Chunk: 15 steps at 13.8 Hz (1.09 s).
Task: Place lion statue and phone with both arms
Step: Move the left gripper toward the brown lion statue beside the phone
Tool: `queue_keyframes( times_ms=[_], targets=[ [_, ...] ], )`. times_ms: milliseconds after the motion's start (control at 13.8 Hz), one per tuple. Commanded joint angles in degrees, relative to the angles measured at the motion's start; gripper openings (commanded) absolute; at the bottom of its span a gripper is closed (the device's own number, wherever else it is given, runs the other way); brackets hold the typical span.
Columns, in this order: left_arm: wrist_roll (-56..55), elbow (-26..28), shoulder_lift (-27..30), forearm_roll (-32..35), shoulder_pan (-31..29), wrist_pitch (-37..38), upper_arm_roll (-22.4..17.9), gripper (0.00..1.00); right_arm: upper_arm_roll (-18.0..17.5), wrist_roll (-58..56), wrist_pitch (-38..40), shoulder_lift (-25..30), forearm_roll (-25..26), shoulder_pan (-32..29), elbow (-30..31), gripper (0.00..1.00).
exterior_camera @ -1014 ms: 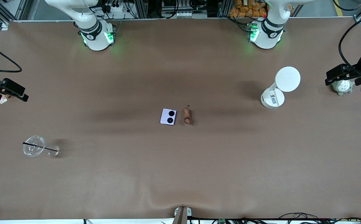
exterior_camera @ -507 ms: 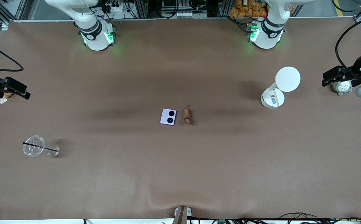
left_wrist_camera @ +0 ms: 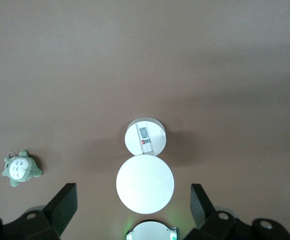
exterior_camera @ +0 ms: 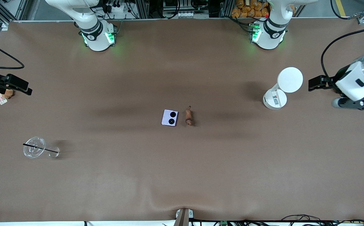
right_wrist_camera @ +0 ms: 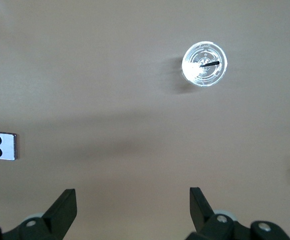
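Front view – phone (exterior_camera: 169, 117) beside lion statue (exterior_camera: 188, 116), mid-table

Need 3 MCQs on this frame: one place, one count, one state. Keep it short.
1. The lion statue lies:
A. beside the phone
B. on the phone
C. in the clear cup

2. Black lenses on the phone:
A. one
B. two
C. four

3. The left end effector is:
A. shut on the phone
B. open, holding nothing
C. shut on the lion statue

Key: 1 A, they lie side by side, apart, mid-table. 2 B, two round lenses show. 3 B, its fingers stand apart with nothing between them.
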<state>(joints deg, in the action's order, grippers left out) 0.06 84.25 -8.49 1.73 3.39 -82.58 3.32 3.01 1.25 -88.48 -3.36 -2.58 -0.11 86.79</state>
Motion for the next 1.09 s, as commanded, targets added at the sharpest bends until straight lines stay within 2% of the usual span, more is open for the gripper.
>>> queue_keyframes(
  times_ms=[0,507,652,1014],
  targets=[
    [0.29,-1.02,-0.91,-0.68,1.62,1.10,1.86,1.00,-0.03,0.16,0.94,1.16,-0.23,-0.24,-0.21,1.00],
    [0.73,-1.46,-5.74,0.38,6.89,0.75,2.04,1.00,-0.29,0.42,1.64,1.16,-0.67,0.37,-0.30,1.00],
    [-0.58,-3.03,-8.11,0.82,11.79,0.40,1.87,1.00,-0.38,0.42,2.52,1.16,-0.76,0.55,-0.39,1.00],
    [-7.52,-5.23,-14.08,0.64,16.74,-8.38,2.38,1.00,-0.38,0.60,4.10,1.43,-0.76,0.46,-0.83,1.00]
  ],
)
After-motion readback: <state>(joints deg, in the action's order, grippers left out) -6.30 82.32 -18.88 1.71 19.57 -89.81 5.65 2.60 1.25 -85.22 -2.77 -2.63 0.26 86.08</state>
